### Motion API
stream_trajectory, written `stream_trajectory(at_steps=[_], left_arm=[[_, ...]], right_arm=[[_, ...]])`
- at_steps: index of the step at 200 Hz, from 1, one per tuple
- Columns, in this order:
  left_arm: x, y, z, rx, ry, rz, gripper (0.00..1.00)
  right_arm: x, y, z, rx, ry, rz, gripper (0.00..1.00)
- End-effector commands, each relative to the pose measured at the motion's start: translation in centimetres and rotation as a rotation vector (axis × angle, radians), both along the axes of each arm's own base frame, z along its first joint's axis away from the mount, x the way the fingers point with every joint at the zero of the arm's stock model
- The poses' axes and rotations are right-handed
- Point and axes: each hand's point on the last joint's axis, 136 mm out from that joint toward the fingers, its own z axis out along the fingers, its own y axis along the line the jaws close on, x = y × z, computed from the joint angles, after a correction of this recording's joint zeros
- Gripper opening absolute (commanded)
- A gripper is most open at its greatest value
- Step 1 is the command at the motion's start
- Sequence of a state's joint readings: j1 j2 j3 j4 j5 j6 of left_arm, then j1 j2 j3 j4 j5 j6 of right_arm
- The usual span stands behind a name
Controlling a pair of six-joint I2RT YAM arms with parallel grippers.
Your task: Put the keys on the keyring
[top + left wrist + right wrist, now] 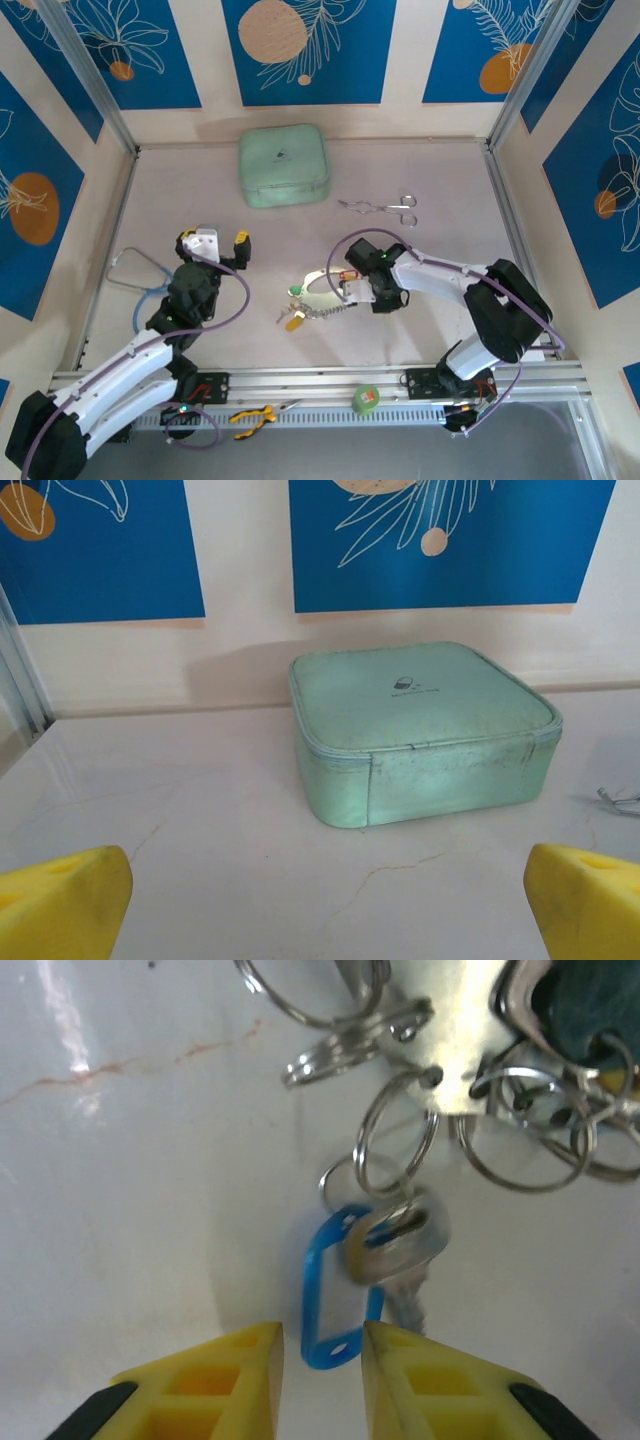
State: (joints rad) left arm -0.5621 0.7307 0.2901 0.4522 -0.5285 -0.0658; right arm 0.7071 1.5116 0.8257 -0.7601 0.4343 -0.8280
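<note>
Right gripper (322, 1350), jaws narrowed to a slit around the lower end of one blue tag (335, 1305) at bottom centre of its wrist view, is opening beside the single silver key (398, 1245) on the keyring (318, 279) lying mid-table. Whether it actually pinches the tag cannot be told. Left gripper (320, 905), wide open and empty, stands clear at left, facing one mint-green case (420, 730).

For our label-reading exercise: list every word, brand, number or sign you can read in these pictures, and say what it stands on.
Mint-green case: a small dark logo and a line of print on the lid, too small to read.
Blue key tag: no writing visible.
Nothing else carries legible text.
</note>
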Motion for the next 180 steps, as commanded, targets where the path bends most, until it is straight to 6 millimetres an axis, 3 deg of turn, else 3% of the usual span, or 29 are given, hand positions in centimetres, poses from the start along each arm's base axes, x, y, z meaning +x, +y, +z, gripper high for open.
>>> stream_trajectory(at_steps=[1,19,36,53,65,81,116,136,161,180], left_arm=[[0.3,0.6,0.4,0.033,-0.013,0.017,1.0],[0.6,1.1,0.1,0.044,0.002,0.031,1.0],[0.9,1.7,-0.1,0.057,0.01,0.049,1.0],[1.2,2.5,-0.4,0.061,0.02,0.081,1.0],[1.5,3.3,-0.7,0.063,0.027,0.115,1.0],[1.7,4.3,-1.2,0.082,0.039,0.153,1.0],[2.3,7.0,-2.9,0.132,0.081,0.27,1.0],[2.7,7.8,-4.1,0.131,0.111,0.286,1.0],[3.8,7.6,-5.9,0.16,0.146,0.25,1.0],[4.5,7.6,-7.2,0.171,0.15,0.232,1.0]], right_arm=[[-0.6,0.1,2.3,0.132,0.02,-0.09,0.28],[1.7,1.2,6.2,0.351,-0.082,-0.215,0.33],[5.0,1.9,10.9,0.608,-0.228,-0.359,0.44],[8.7,0.4,15.0,0.854,-0.409,-0.591,0.48],[10.6,-1.8,16.2,0.963,-0.49,-0.796,0.49],[12.2,-4.3,15.7,1.012,-0.557,-0.952,0.5],[14.9,-6.6,13.4,1.13,-0.707,-1.021,0.52],[16.0,-7.2,11.5,1.195,-0.751,-1.042,0.53],[17.3,-6.7,9.8,1.202,-0.776,-0.976,0.53],[18.0,-7.1,8.4,1.184,-0.763,-1.019,0.53]])
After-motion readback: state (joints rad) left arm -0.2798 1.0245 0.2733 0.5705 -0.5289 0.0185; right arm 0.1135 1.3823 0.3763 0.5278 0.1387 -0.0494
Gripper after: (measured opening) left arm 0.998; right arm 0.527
